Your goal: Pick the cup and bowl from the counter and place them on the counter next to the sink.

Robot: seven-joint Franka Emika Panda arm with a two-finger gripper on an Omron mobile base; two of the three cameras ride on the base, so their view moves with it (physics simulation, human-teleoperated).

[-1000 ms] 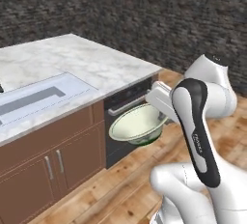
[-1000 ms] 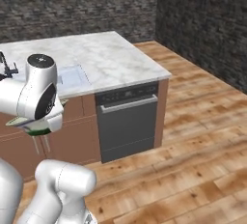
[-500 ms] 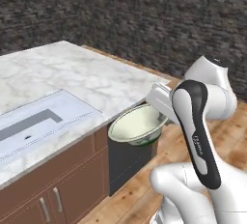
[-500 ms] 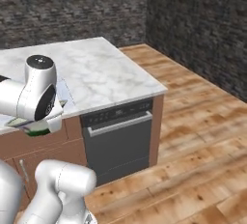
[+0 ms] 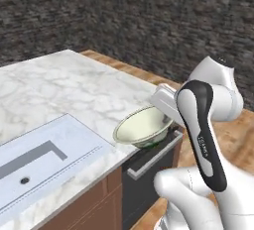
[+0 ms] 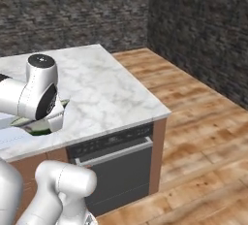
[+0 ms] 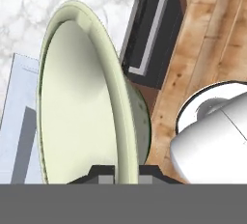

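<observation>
The gripper pinches the bowl by its rim, holding it tilted just above the bench edge with the sink just beyond, apparently about to set it down beside it.

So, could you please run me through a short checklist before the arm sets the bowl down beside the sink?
1. Grip: the gripper pinches the bowl by its rim, one finger on each side. Ok.
2. Bowl attitude: tilted in the left base view. Not ok.
3. Position: it hangs over the counter edge, right of the sink. Ok.
4. Height above the marble: cannot tell.
5. Landing spot beside the sink: bare marble. Ok.
6. Cup's whereabouts: cannot tell.
</observation>
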